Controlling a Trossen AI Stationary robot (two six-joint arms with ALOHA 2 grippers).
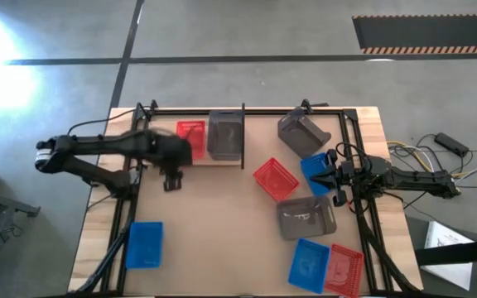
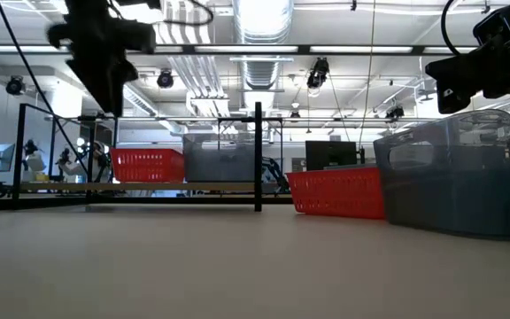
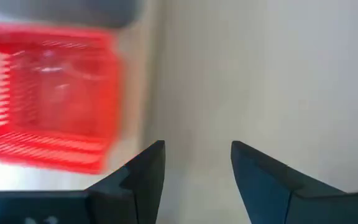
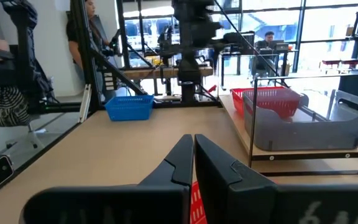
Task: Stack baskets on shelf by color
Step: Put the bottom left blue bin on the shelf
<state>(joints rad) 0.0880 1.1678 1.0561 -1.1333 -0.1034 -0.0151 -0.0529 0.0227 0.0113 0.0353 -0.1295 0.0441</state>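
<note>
On the shelf [image 1: 222, 161] at the table's far side a red basket [image 1: 190, 139] stands beside a dark grey basket [image 1: 225, 135], both resting on their bottoms. My left gripper [image 1: 171, 184] hovers open just near of the shelf, above the table, pointing steeply down. In the left wrist view its fingers [image 3: 148, 174] are spread over bare tabletop, and the red basket [image 3: 45, 99] lies off to one side. My right gripper [image 1: 330, 178] waits shut at the table's right, level, among loose baskets.
Loose on the table are a blue basket [image 1: 144, 244] near left, a tilted grey one [image 1: 302, 132] far right, red [image 1: 274, 180] and blue [image 1: 317, 170] ones mid right, and grey [image 1: 306, 217], blue [image 1: 309, 263] and red [image 1: 344, 269] ones near right. A dark upright divider [image 1: 243, 136] ends the shelf.
</note>
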